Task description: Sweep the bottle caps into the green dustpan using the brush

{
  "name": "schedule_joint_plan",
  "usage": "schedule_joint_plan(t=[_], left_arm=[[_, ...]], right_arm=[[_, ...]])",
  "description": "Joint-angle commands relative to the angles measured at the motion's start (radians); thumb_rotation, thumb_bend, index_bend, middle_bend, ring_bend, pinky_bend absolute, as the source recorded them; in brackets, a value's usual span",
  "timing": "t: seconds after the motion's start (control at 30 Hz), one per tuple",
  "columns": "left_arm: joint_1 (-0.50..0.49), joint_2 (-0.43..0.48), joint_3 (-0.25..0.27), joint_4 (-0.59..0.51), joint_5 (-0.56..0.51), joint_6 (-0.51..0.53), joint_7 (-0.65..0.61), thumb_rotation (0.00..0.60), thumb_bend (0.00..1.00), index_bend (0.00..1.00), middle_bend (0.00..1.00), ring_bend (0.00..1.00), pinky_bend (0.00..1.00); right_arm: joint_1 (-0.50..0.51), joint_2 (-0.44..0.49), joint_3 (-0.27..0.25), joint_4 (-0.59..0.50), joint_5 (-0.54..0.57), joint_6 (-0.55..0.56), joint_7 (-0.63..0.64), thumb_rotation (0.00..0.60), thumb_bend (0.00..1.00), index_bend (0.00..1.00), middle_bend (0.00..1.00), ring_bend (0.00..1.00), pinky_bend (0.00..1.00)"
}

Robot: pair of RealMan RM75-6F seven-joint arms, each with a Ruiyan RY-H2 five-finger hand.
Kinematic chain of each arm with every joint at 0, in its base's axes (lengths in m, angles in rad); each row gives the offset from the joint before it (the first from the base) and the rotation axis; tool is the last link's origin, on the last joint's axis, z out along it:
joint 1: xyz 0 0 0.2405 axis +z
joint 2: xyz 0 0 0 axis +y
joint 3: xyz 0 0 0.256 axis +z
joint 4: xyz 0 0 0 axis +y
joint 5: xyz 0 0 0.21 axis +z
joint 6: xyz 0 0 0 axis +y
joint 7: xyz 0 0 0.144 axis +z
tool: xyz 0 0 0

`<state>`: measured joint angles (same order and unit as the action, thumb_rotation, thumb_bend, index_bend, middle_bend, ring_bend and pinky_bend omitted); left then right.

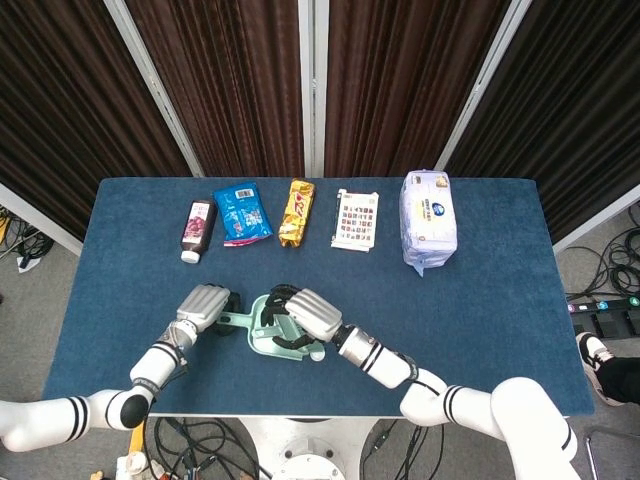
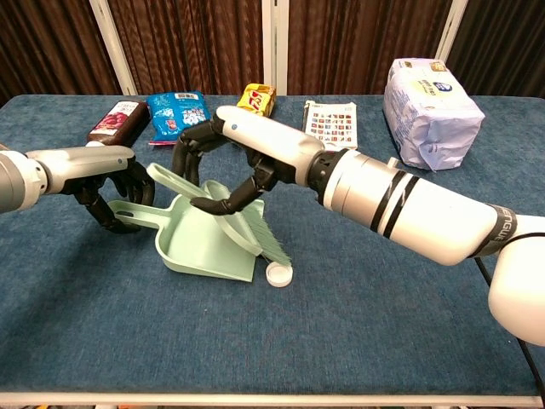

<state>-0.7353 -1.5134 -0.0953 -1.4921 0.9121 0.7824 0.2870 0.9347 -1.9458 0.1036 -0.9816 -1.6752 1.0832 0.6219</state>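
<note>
Right hand (image 2: 223,145) grips the pale green plastic brush (image 2: 223,208) at centre frame in the chest view, its bristles angled down over the open lip of the pale green plastic dustpan (image 2: 197,245). Left hand (image 2: 115,189), at left of frame, is closed around the dustpan's handle. One white round bottle cap (image 2: 278,274) lies on the blue cloth table (image 2: 358,324), touching the bristle tips, just beside the dustpan's lower right corner.
</note>
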Motion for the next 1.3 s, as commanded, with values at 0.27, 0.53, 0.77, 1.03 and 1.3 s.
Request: schedule_joint_plan(t=[0.27,0.53,0.77,1.03,1.3], left_arm=[[0.000,0.014,0.025,-0.009,0.052,-0.009,-0.021,0.600,0.41,0.56,0.51,0.34,0.28],[0.000,0.015,0.034,-0.017,0.055,-0.002,-0.019,0.600,0.41,0.56,0.51,0.34,0.28],[-0.004,0.014,0.033,-0.024,0.035,0.001,-0.013,0.600,0.41,0.56,0.51,0.34,0.28],[-0.014,0.004,0.028,-0.025,0.017,-0.003,-0.013,0.600,0.41,0.56,0.51,0.34,0.28],[-0.016,-0.002,0.028,-0.030,-0.001,-0.005,-0.022,0.600,0.41,0.56,0.51,0.34,0.28]], right_arm=[[-0.136,0.139,-0.037,-0.279,0.103,0.024,-0.240,0.600,0.52,0.62,0.62,0.27,0.17],[-0.191,0.070,-0.028,-0.321,0.183,0.021,-0.379,0.600,0.52,0.65,0.62,0.27,0.13],[-0.179,-0.045,0.001,-0.201,0.165,0.036,-0.349,0.600,0.52,0.65,0.62,0.27,0.12],[-0.138,-0.171,0.051,-0.052,0.127,0.076,-0.288,0.600,0.54,0.66,0.62,0.27,0.12],[-0.089,-0.282,0.094,0.098,0.106,0.108,-0.199,0.600,0.54,0.66,0.62,0.27,0.12]])
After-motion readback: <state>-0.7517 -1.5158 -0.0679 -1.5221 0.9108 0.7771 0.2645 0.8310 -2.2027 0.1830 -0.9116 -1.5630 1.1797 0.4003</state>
